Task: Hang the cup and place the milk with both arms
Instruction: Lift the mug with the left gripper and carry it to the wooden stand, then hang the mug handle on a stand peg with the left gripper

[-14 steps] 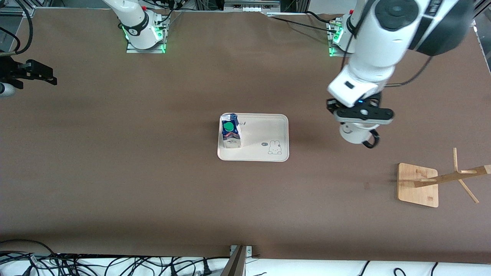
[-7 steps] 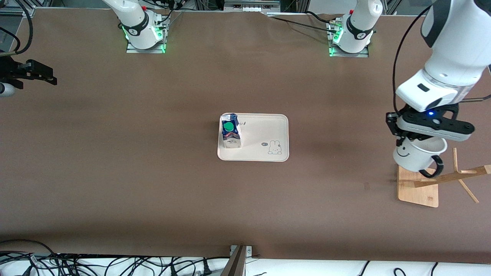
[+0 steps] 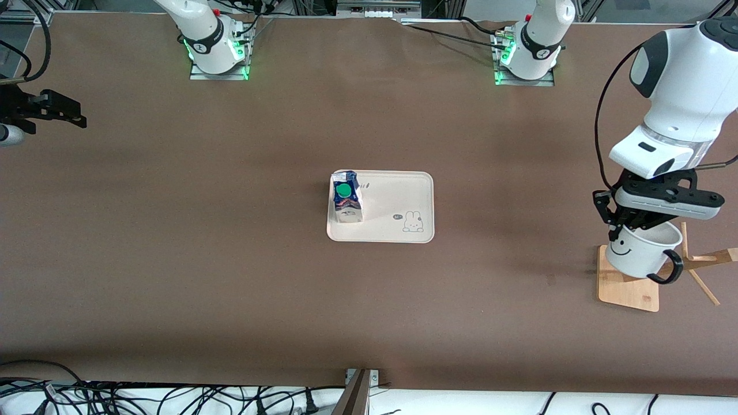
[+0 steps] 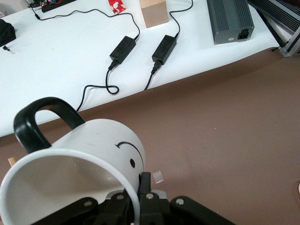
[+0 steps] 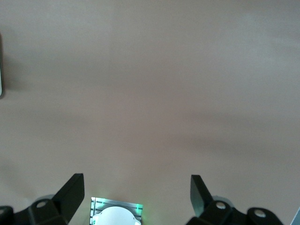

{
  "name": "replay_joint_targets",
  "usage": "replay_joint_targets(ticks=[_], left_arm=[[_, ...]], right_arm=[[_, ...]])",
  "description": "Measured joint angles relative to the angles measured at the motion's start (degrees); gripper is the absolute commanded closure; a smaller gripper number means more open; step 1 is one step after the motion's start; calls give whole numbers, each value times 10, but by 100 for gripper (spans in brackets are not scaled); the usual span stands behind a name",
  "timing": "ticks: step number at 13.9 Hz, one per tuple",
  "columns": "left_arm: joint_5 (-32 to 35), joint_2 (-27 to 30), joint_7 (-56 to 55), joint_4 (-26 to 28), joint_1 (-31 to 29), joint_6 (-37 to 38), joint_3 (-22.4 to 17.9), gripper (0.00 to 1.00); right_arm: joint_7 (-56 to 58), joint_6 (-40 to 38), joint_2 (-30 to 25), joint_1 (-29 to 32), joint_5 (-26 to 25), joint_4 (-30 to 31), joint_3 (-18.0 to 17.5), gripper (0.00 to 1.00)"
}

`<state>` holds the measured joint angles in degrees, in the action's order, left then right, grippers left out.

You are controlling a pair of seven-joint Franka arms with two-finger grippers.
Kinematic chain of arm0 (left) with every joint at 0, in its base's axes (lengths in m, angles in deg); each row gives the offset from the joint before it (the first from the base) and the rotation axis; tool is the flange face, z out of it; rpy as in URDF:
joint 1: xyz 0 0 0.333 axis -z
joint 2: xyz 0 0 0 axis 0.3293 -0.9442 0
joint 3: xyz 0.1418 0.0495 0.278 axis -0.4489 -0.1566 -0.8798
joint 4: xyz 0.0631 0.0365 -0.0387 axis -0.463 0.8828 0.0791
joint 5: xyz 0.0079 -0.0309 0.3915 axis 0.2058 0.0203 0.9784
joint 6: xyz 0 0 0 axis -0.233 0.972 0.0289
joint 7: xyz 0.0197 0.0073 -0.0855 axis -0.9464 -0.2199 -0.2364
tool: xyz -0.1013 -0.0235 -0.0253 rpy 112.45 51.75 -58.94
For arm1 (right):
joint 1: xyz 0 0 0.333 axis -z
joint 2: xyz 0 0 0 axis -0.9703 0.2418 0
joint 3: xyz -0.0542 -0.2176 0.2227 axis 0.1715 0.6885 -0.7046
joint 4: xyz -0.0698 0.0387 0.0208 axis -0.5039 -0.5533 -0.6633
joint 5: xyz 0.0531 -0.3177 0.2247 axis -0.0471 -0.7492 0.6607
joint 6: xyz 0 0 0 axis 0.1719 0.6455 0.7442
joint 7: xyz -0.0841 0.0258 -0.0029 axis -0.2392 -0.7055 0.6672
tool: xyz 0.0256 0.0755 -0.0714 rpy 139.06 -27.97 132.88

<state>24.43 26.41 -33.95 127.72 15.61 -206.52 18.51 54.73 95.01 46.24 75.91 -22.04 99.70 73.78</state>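
Bench (image 3: 230, 276): wide, covered in plain matte brown sheet. White flooring strip with loose black cables (image 3: 115, 397) runs along the near edge. Both arm bases, lit green, stand at the far edge.

Left gripper (image 3: 620, 229): up in the air over the wooden rack's base, at the left arm's end of the bench. Its fingers (image 4: 144, 183) are clenched on the rim of the small white mug with a black loop handle and a black smiley face (image 3: 640, 256). Mug hangs tilted, mouth partly toward the front camera, handle (image 3: 671, 271) close by a peg of the rack; contact with the peg cannot be told.

Pale bamboo cup rack with a square base and slanted pegs (image 3: 628, 288): stands near the bench's edge at the left arm's end.

Small blue-and-white gable-top milk carton with a round green cap (image 3: 346, 202): upright on the cream rectangular tray with a rabbit drawing (image 3: 403, 196), mid-bench, at the tray's side toward the right arm.

Right gripper (image 3: 55, 112): waits over bare bench at the right arm's end, well apart from the tray. Fingers (image 5: 72, 190) released, spread wide, nothing between them.

Left wrist view: white floor past the bench edge with two black power bricks (image 4: 143, 47) and a grey metal box (image 4: 229, 18).
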Motion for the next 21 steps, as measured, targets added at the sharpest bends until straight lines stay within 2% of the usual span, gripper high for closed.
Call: replay_joint_targets(ticks=[4, 9, 16, 21], left_arm=[[-25, 33, -2, 89, -33, -120, 0, 100], [-35, 34, -2, 169, -63, -244, 0, 100], [-35, 26, -4, 201, -73, -299, 0, 100], [-35, 14, -4, 204, -83, -302, 0, 100]], right_arm=[[0, 0, 0, 0, 0, 0, 0, 0], [0, 0, 0, 0, 0, 0, 0, 0], [0, 0, 0, 0, 0, 0, 0, 0], [0, 0, 0, 0, 0, 0, 0, 0]])
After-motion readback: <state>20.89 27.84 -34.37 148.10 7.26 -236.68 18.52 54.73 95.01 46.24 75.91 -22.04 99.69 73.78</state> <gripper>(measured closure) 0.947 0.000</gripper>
